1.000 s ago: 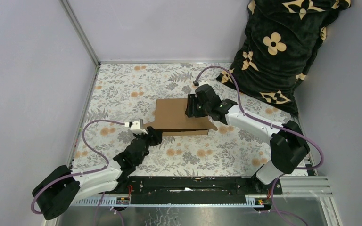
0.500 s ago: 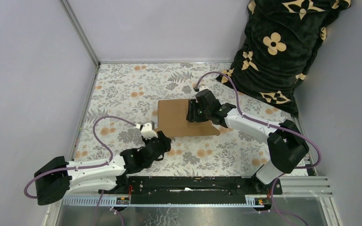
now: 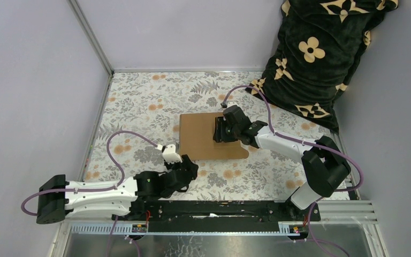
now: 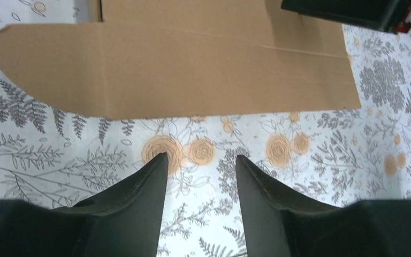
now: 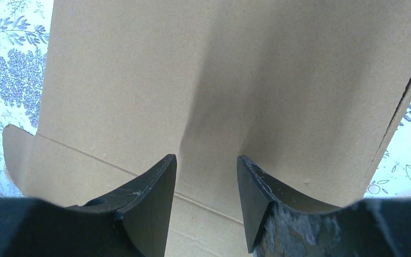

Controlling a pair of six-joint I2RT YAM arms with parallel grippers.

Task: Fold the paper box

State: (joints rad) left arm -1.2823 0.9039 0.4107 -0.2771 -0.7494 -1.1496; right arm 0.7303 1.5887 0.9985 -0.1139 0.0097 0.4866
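Paper box (image 3: 198, 136) flat, long axis left-right — right fingers (image 5: 144, 209) over it, left fingers (image 4: 139, 198) beside; both parted, empty.

Soft, even, fairly bright light fills the overhead view, and shadows round the paper box (image 3: 206, 136) on the desk (image 3: 139, 101) are faint and short, with no glare. On the box itself, a blurred grey shadow band rises from between the right fingers (image 5: 150, 203). Both those and the left fingers (image 4: 139, 203) look soft-edged close to the lens, while the cardboard and the desk print beside it stay crisp.
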